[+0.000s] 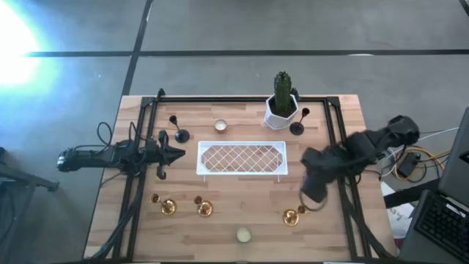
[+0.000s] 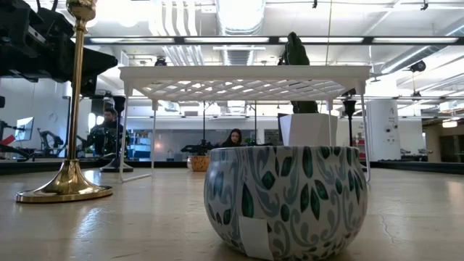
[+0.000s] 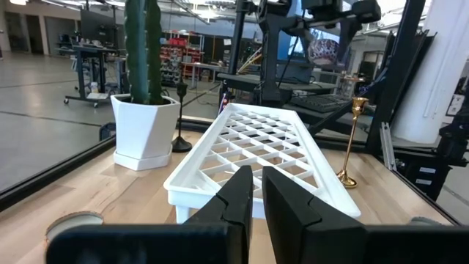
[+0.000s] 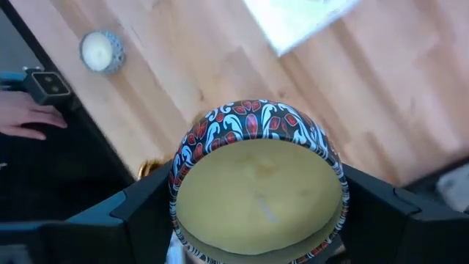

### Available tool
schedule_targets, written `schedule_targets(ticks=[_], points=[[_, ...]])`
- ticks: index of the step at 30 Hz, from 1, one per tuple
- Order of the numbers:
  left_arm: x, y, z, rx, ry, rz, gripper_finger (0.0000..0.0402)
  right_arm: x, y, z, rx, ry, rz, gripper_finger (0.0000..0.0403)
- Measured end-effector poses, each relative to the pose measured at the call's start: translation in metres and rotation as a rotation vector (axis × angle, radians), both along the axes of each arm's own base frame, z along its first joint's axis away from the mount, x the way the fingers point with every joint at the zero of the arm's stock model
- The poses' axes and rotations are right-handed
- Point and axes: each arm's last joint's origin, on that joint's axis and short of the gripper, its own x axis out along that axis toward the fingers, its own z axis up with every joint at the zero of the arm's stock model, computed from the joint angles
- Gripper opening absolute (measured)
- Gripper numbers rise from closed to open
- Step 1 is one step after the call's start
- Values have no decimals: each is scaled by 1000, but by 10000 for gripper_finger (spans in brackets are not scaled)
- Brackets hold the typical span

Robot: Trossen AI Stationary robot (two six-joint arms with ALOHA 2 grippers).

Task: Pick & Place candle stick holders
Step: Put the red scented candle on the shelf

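The right gripper [image 4: 256, 220] hangs over the table at about 4 o'clock from the rack [image 1: 242, 159]. Its jaws stand wide, clamped on either side of a round patterned candle tin [image 4: 258, 147], not a holder. Two flat jaws on a curved, smooth wall make a thin hold, so I judge a slip or twist likely if the arm jerks.

Just beside it, at about 5 o'clock from the rack, stands a gold holder [image 1: 291, 216]. It is tall on a thin stem with a wide base. If the tin comes down here, its rim or a jaw could clip the stem and topple the holder, perhaps rolling it off the near edge.

A person's hand [image 4: 22, 114] rests by the table edge close to that side. A wide swing of the arm could reach it.

Two more gold holders [image 1: 167, 207] [image 1: 204, 209] stand at 7 and 8 o'clock from the rack, well apart from either arm. A tealight [image 1: 243, 235] sits at 6 o'clock near the edge.

The left gripper [image 1: 176, 154] waits at 9 o'clock, pinched nearly shut on nothing. A black holder [image 1: 179, 134] is close by at 10 o'clock, and a careless sweep could knock it.

Farthest off, at 2 o'clock, the second black holder [image 1: 297, 126] stands just beside the cactus pot [image 1: 281, 114], leaving tight room for jaws.
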Motion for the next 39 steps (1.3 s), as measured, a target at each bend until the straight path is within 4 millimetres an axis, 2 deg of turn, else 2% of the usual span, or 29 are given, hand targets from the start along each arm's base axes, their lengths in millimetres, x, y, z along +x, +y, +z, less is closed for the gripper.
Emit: schedule_targets(ticks=[12,23,29,39], points=[[0,0,0,0,0,0,37,62,-52,4,-53,-15,153,290],[0,0,0,0,0,0,37,111,-75,-6,-80,4,284,290],[0,0,0,0,0,0,37,115,-86,-15,-85,37,281,292],[0,0,0,0,0,0,37,111,-109,-42,-94,129,269,291]])
